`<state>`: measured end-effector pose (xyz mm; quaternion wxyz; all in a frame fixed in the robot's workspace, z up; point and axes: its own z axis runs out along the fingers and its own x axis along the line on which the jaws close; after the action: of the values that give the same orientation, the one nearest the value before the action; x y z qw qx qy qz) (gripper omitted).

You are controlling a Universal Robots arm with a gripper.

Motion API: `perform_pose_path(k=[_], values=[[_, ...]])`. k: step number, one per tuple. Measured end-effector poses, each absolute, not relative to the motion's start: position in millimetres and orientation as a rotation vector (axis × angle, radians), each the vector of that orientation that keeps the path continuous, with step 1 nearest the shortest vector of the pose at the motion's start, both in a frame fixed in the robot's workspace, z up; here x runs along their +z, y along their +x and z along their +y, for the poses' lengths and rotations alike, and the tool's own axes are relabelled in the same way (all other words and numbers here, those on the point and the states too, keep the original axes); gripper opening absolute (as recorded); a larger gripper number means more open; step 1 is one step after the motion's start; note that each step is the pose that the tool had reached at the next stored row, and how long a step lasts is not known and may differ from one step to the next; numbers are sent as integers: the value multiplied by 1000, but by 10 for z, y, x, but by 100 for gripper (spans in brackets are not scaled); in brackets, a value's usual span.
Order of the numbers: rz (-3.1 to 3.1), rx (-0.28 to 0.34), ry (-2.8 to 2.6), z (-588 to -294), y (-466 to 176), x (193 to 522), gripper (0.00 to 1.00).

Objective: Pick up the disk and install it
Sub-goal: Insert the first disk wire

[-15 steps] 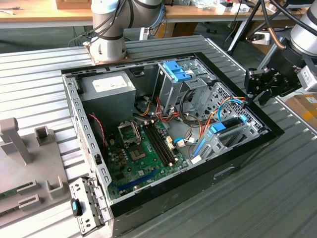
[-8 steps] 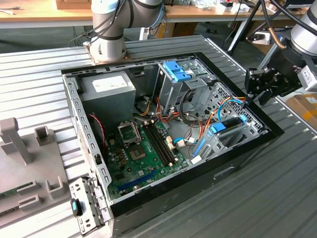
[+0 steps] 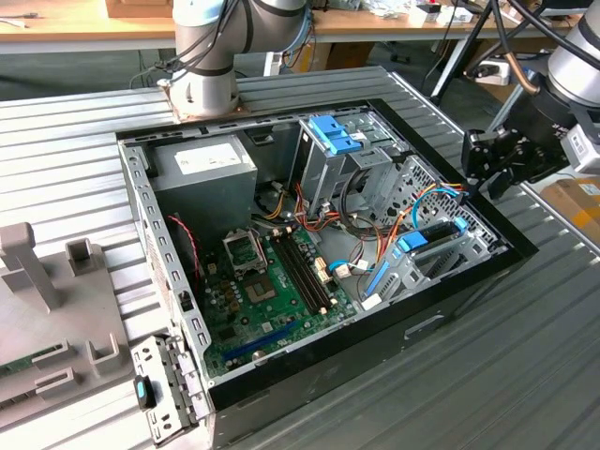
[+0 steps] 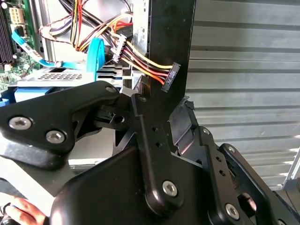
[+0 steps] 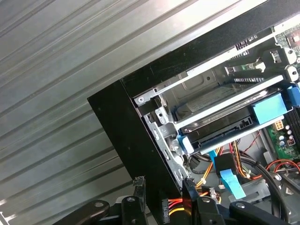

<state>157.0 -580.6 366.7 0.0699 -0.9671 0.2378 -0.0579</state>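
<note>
The disk (image 3: 434,246) stands on edge in the drive bay at the case's corner on the exterior view's right, with its light blue carrier bracket (image 3: 413,241) around it. In the first wrist view the disk (image 5: 225,123) sits inside the metal bay, with the blue bracket (image 5: 269,108) at its end. My gripper (image 3: 473,169) hovers just outside and above that corner, apart from the disk. In both wrist views my gripper (image 5: 163,185) (image 4: 161,102) is open and holds nothing, and the black case wall (image 5: 126,136) runs between its fingers.
The open computer case (image 3: 141,216) lies on a ribbed metal table (image 3: 525,356). Inside are the motherboard (image 3: 272,281), a tall cage with a blue latch (image 3: 333,136) and cable bundles. A loose power connector (image 4: 169,75) hangs by the wall. A grey fixture (image 3: 37,272) stands at the exterior view's left.
</note>
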Motion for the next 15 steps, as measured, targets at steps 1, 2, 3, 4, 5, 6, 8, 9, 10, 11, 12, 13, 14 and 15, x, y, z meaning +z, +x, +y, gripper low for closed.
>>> perform_pose_path(k=[1, 2, 3, 4, 5, 6, 8, 9, 10, 11, 12, 13, 14, 15], values=[[716, -174, -2910, -5798, 1570, 3664, 44], [716, -174, -2910, -5788, 1570, 3660, 44], [716, -174, -2910, -5778, 1570, 3658, 44], [716, -174, -2910, -5775, 1570, 3659, 44], [716, -174, -2910, -5772, 1570, 3659, 44], [716, -174, -2910, -5767, 1570, 3659, 44], [716, -174, -2910, -5762, 1570, 3658, 44], [716, -174, -2910, -5758, 1570, 3659, 36], [716, -174, -2910, -5756, 1570, 3659, 36], [716, -174, -2910, -5755, 1570, 3658, 36], [716, -174, -2910, -5753, 1570, 3659, 29], [716, -174, -2910, -5751, 1570, 3658, 29], [716, -174, -2910, -5750, 1573, 3655, 29], [715, -174, -2910, -5748, 1579, 3653, 29]])
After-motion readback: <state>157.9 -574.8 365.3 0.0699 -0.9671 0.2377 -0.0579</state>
